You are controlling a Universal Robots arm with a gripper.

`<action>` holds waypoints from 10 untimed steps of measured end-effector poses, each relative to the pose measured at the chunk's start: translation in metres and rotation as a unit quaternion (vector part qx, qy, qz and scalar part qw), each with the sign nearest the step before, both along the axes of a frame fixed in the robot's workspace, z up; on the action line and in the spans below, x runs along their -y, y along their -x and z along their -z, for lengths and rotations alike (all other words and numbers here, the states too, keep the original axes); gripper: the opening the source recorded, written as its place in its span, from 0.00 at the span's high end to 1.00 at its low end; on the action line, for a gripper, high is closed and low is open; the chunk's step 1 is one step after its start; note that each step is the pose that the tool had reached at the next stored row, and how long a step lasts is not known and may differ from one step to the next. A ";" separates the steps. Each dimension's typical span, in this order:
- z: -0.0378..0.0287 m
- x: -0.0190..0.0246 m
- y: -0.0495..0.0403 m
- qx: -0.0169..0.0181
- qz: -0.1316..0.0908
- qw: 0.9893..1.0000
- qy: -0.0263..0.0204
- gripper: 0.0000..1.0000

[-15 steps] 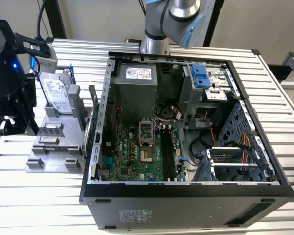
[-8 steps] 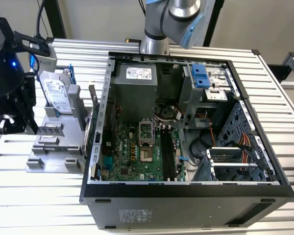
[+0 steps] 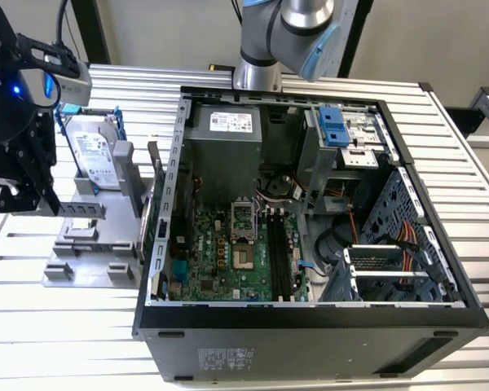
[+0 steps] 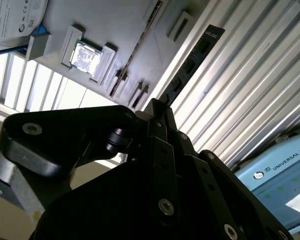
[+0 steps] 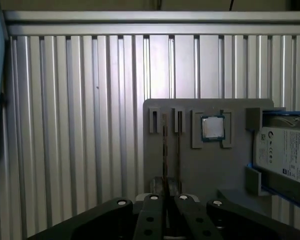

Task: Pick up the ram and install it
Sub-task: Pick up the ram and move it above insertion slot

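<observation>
The ram [image 4: 190,65] is a thin dark stick with chips along its face. It juts straight out from my gripper [image 4: 159,107], whose black fingers are shut on its near end. In the first wrist view the ram [image 5: 165,145] shows edge-on as a thin line rising from the closed gripper [image 5: 165,197], over the grey holder [image 5: 200,170]. In the exterior view my gripper [image 3: 28,191] hangs at the far left, beside the holder [image 3: 81,261] and well away from the open computer case [image 3: 310,326]. The motherboard's long black slots [image 3: 279,257] lie inside the case.
The holder carries a square silver processor chip [image 5: 212,128] and a silver hard drive [image 3: 91,155] with blue rails. Another thin stick [image 4: 140,45] stands edge-on in the holder. The slatted metal table [image 5: 80,125] lies around it. The arm's base [image 3: 261,49] rises behind the case.
</observation>
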State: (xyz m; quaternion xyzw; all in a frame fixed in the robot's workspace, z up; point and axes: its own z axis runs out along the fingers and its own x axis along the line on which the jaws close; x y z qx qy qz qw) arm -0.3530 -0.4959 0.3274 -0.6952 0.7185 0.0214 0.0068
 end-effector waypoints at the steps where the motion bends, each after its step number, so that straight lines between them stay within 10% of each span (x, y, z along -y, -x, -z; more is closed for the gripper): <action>1: -0.0010 0.0000 -0.0003 0.000 0.000 1.000 0.000 1.00; 10: -0.0105 0.0000 -0.0027 0.000 0.000 1.000 0.000 1.00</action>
